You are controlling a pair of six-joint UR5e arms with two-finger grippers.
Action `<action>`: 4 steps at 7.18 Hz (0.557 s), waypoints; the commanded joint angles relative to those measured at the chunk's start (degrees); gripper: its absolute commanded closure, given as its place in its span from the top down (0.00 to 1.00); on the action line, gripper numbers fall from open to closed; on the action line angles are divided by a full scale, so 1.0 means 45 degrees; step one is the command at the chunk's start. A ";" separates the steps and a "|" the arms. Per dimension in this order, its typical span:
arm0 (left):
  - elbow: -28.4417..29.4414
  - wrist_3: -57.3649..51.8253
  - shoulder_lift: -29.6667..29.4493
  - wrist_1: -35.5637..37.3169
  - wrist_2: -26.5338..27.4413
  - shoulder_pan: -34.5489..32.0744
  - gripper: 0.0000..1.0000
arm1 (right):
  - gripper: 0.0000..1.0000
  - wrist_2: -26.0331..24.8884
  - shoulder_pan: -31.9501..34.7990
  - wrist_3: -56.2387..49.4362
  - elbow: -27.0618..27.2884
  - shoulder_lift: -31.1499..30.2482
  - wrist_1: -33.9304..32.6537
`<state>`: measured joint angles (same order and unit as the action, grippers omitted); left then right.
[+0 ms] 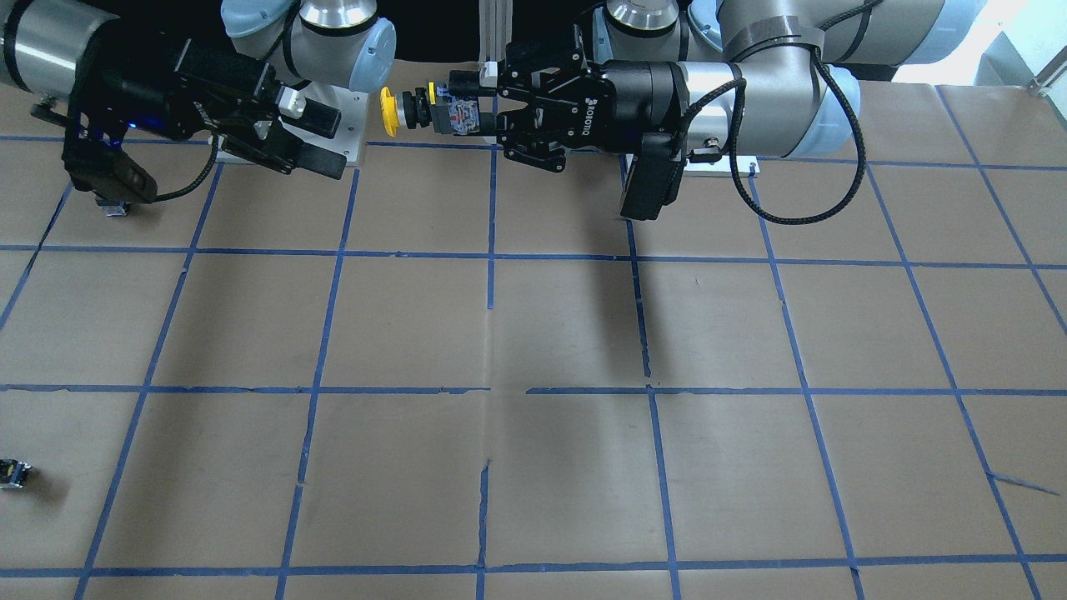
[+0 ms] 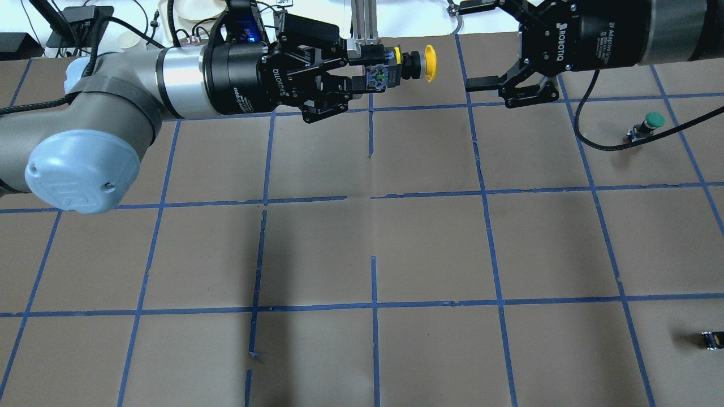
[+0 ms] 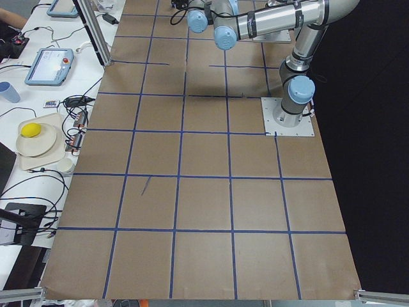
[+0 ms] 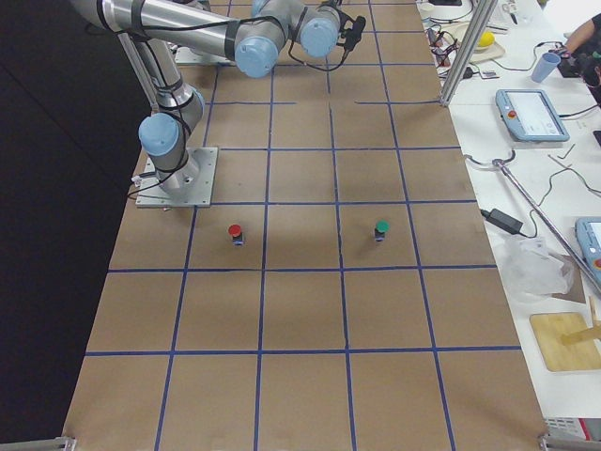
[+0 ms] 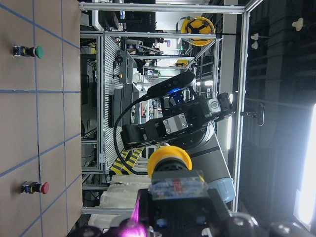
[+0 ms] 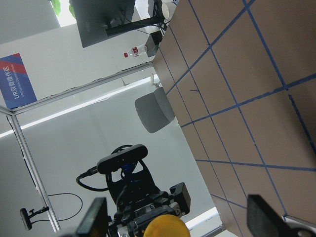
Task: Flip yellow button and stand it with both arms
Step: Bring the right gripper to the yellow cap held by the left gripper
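Note:
The yellow button (image 1: 388, 111) is held level in the air over the table's robot side, its cap pointing toward my right gripper. My left gripper (image 1: 463, 112) is shut on its grey-black contact block; it also shows in the overhead view (image 2: 373, 70), with the yellow cap (image 2: 430, 55) sticking out past the fingers. My right gripper (image 2: 472, 45) is open and empty, a short gap from the cap, its jaws spread wide; it also shows in the front-facing view (image 1: 338, 143). The right wrist view shows the cap (image 6: 165, 226) low between its two fingers (image 6: 94, 217).
A green-capped button (image 2: 650, 121) stands on the table under the right arm's cable. A red-capped button (image 4: 235, 232) stands near the right arm's base plate. The tiny black-and-yellow block (image 2: 711, 339) at the overhead view's right edge is that button's base. Blue tape marks a grid on the brown table (image 2: 430, 249).

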<state>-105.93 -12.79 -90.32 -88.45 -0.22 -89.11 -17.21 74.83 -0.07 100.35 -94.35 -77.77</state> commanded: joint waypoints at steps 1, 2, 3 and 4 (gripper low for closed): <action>0.0005 -0.0010 0.0012 0.0008 0.0009 -0.0002 0.21 | 0.99 0.0054 0.0691 0.0188 0.0103 -0.0144 0.0132; 0.0006 -0.0010 0.0070 0.0008 0.0009 -0.0002 0.21 | 0.95 0.0074 0.0753 0.0287 0.0103 -0.0262 0.0114; -0.0014 -0.0029 0.0090 0.0008 0.0009 -0.0002 0.21 | 0.91 0.0326 0.0773 0.0288 0.0084 -0.0321 0.0114; 0.0005 -0.0029 0.0052 0.0008 0.0009 -0.0002 0.21 | 0.85 0.0637 0.0773 0.0269 0.0084 -0.0302 0.0114</action>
<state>-105.94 -12.89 -90.02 -88.42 -0.18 -89.12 -15.74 78.17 1.12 100.76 -95.62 -77.27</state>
